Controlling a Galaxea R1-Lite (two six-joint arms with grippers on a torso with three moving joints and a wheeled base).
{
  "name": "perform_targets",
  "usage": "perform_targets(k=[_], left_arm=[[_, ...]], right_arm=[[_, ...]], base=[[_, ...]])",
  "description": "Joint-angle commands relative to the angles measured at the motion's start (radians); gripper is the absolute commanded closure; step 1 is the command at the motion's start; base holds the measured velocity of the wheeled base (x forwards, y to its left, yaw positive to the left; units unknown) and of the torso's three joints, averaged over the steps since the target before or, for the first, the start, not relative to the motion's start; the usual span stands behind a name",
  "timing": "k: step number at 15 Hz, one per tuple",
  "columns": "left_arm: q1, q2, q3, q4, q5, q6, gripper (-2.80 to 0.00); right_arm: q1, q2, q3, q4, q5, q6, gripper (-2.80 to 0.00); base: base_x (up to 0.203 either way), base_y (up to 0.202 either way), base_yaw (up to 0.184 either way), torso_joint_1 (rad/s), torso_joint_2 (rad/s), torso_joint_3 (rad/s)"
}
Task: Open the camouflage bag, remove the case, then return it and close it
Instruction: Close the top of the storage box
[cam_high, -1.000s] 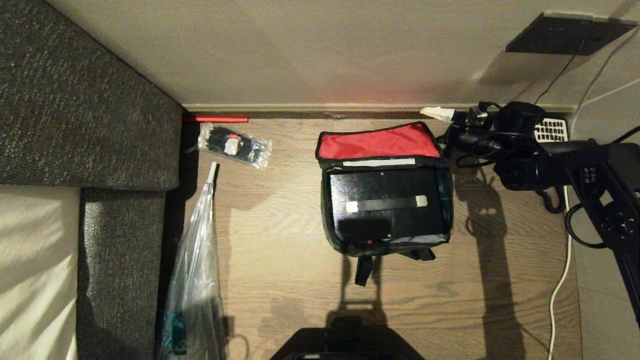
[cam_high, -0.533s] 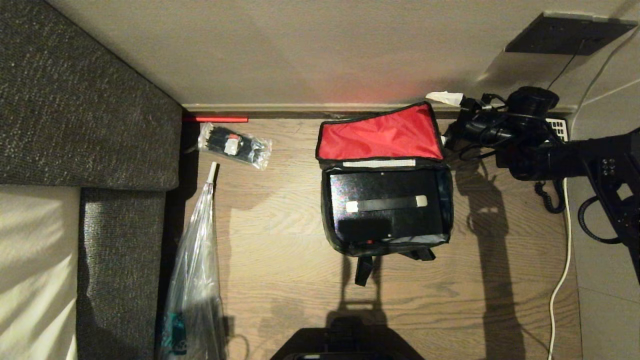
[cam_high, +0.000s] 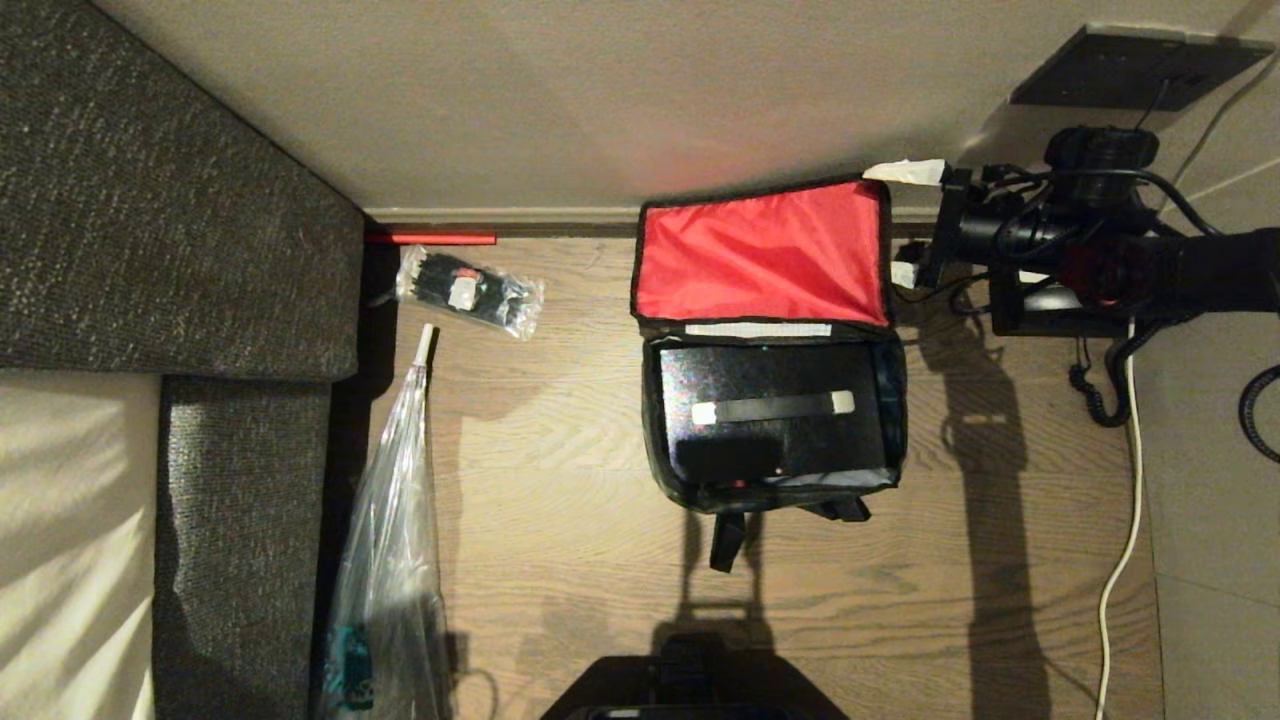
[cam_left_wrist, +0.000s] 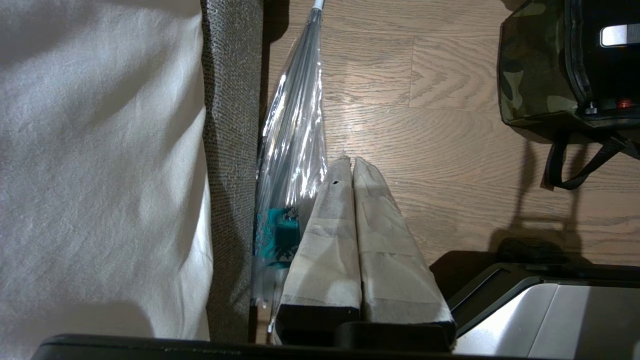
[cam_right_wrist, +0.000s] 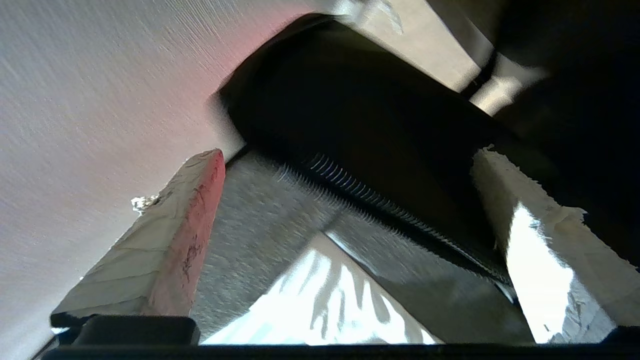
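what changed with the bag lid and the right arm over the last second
The right gripper, jaws wide open beside the lid's right edge, rose toward the wall, and the red inner lid of the camouflage bag swung up to stand more open. The case stayed inside the bag; the left gripper stayed parked, shut.

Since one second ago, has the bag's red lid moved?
Yes. The red lid has swung up; its far edge now overlaps the wall beyond the baseboard.
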Motion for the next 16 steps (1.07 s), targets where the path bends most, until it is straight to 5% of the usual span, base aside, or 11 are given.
perform_targets(k=[1, 6, 7, 16], left_arm=[[0.0, -0.002, 0.001, 0.0, 0.0, -0.001, 0.0], [0.0, -0.002, 0.001, 0.0, 0.0, -0.001, 0.0], [0.0, -0.002, 0.0, 0.0, 0.0, -0.001, 0.0], [0.0, -0.002, 0.001, 0.0, 0.0, -0.001, 0.0]], right_arm=[[0.003, -0.076, 0.041, 0.083, 0.004, -0.088, -2.8], [0.011, -0.113, 0.1, 0.176, -0.038, -0.27, -2.8], [0.011, -0.118, 0.11, 0.176, -0.057, -0.304, 0.0], [0.022, -0.146, 0.139, 0.175, -0.098, -0.331, 0.0]], base=[[0.0, 0.0, 0.0, 0.0, 0.0, 0.0], [0.0, 0.0, 0.0, 0.0, 0.0, 0.0], [0.0, 0.0, 0.0, 0.0, 0.0, 0.0], [0.0, 0.0, 0.0, 0.0, 0.0, 0.0]])
